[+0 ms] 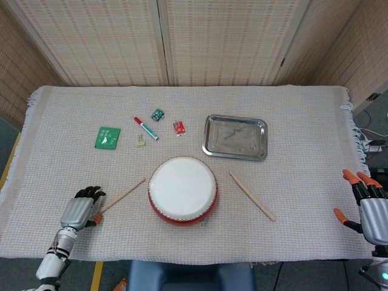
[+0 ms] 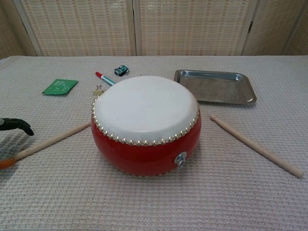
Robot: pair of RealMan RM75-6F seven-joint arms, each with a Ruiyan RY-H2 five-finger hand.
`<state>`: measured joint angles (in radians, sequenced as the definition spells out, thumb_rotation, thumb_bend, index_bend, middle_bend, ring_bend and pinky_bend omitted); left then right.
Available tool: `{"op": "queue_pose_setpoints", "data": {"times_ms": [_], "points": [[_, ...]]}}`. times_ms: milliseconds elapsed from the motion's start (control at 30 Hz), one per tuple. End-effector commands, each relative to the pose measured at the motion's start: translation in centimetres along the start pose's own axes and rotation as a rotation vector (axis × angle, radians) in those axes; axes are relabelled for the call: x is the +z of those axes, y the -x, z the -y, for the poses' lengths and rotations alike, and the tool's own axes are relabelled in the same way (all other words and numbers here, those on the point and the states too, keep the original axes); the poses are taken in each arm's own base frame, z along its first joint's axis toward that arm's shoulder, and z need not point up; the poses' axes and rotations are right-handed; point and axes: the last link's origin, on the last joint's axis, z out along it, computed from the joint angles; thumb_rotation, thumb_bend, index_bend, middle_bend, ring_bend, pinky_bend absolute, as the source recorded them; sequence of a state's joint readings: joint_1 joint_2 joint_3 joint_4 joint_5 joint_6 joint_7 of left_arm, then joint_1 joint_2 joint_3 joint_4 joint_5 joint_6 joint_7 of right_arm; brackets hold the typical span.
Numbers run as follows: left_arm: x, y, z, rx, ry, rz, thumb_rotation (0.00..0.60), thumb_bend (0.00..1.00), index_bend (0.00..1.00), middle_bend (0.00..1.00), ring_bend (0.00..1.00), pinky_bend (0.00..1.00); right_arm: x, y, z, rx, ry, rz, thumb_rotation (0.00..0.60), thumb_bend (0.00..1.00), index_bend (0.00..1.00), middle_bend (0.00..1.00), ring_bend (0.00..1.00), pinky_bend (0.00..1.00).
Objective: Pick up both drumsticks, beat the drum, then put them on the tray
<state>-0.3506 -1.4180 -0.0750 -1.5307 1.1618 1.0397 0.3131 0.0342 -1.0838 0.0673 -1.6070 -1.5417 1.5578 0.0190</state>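
Drumsticks both lie flat on the worktop (image 1: 303,127), one (image 1: 123,195) left of the drum (image 1: 182,190) and one (image 1: 252,195) right of it, so I judge the task barely begun: nothing lifted, no beat struck, and the tray (image 1: 235,137) behind the drum holds nothing. My left robot hand (image 1: 81,207) is at the near end of the left stick, dark fingers beyond it and an orange tip beside the wood; whether it actually grips the stick I cannot tell. My right robot hand (image 1: 367,206) hangs off the worktop's right edge, released, fingers spread, well apart from the right stick. Left to do: both pickups, the beating, the placing. In the chest view only the left hand's fingertips (image 2: 18,125) show at the frame edge, and the right hand is out of it
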Motion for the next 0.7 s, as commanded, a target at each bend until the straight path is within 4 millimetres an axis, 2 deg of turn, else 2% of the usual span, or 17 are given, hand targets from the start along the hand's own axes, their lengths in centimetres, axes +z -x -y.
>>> {"op": "queue_pose_setpoints", "data": {"times_ms": [33,133,267,333,533,700], "points": [[0.2,0.3,-0.1,-0.006,-0.004,0.016,0.600,0.34,0.24,0.09,0.06,0.13,0.0,0.0,0.0,0.002,0.002,0.001,0.600,0.15,0.09,0.20,0.07,0.18],[0.5,0.6,0.1,-0.012,-0.017,0.018,0.600,0.34,0.28,0.09,0.06,0.13,0.0,0.1,-0.1,0.005,0.004,0.005,0.600,0.15,0.09,0.20,0.07,0.18],[0.7,0.8,0.5,-0.021,-0.037,0.007,0.600,0.37,0.45,0.12,0.06,0.14,0.1,0.1,-0.1,0.010,0.002,0.005,0.600,0.15,0.09,0.20,0.07,0.18],[0.7,0.9,0.8,-0.015,-0.041,0.002,0.600,0.38,0.49,0.13,0.06,0.14,0.2,0.2,-0.1,0.011,0.002,0.008,0.600,0.15,0.09,0.20,0.07,0.18],[0.1,1.0,1.5,-0.007,-0.048,-0.019,0.600,0.39,0.59,0.18,0.09,0.15,0.2,0.6,-0.1,0.021,0.010,0.038,0.600,0.15,0.09,0.20,0.07,0.18],[-0.8,0.7,2.6,0.002,-0.049,-0.049,0.600,0.39,0.63,0.22,0.11,0.16,-0.1,1.2,-0.3,0.051,0.030,0.082,0.600,0.15,0.09,0.20,0.07,0.18]]}}
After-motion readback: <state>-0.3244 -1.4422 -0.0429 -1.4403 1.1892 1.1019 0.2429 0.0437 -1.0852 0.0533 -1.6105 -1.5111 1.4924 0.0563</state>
